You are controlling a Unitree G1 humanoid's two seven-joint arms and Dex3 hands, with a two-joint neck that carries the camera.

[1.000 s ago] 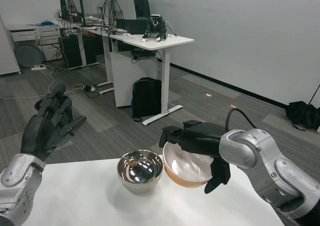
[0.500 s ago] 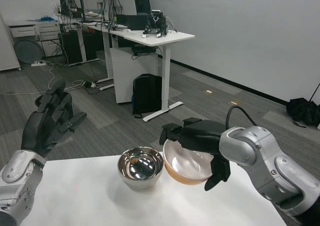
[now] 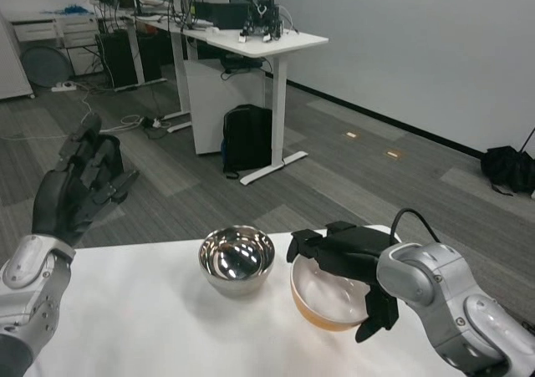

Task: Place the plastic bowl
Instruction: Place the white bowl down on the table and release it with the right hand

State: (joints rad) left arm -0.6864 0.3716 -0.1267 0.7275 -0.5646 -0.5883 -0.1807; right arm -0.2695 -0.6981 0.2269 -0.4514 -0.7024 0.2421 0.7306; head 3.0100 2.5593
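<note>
The plastic bowl (image 3: 331,298), orange outside and white inside, is held tilted just above the white table (image 3: 159,335) near its right edge. My right hand (image 3: 351,264) grips it, fingers over the far rim and the thumb down its near right side. Just left of it stands a shiny steel bowl (image 3: 236,260), a small gap between the two. My left hand (image 3: 73,189) is raised off the table's left edge, fingers apart and holding nothing.
Beyond the table lies grey carpet with a white desk (image 3: 251,38) carrying equipment, a black backpack (image 3: 247,150) under it, and a black bag (image 3: 510,180) by the far right wall. The table's far edge runs just behind the two bowls.
The camera has dipped, so the whole picture shifted. The plastic bowl and my right hand have come toward me and to the right, opening a gap from the steel bowl. Left hand stays raised.
</note>
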